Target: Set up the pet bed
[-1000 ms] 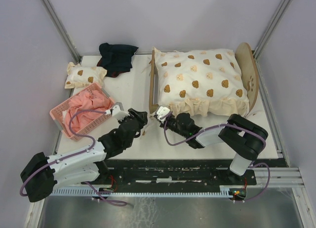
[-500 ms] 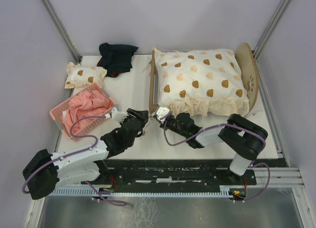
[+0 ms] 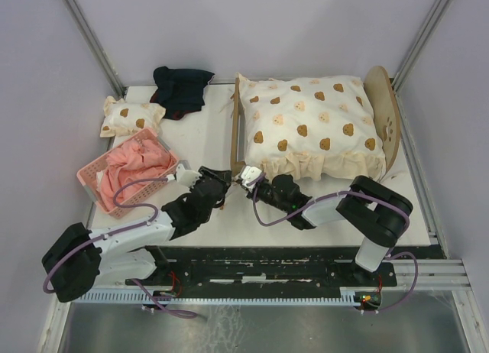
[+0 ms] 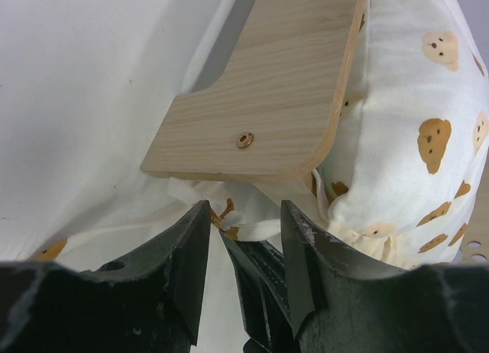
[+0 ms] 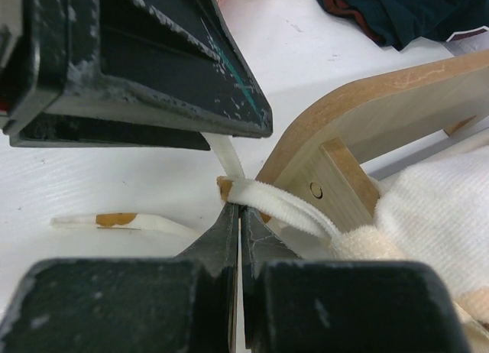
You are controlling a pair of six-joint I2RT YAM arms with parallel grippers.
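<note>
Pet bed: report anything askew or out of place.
The quilt's tie is undone at the footboard's near corner, pinched by the right gripper; a second tie lies loose on the table. The matching pillow sits off the bed.

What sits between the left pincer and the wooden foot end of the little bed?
A cream quilt strap, pinched by the right pincer; the left wrist view shows it.
</note>
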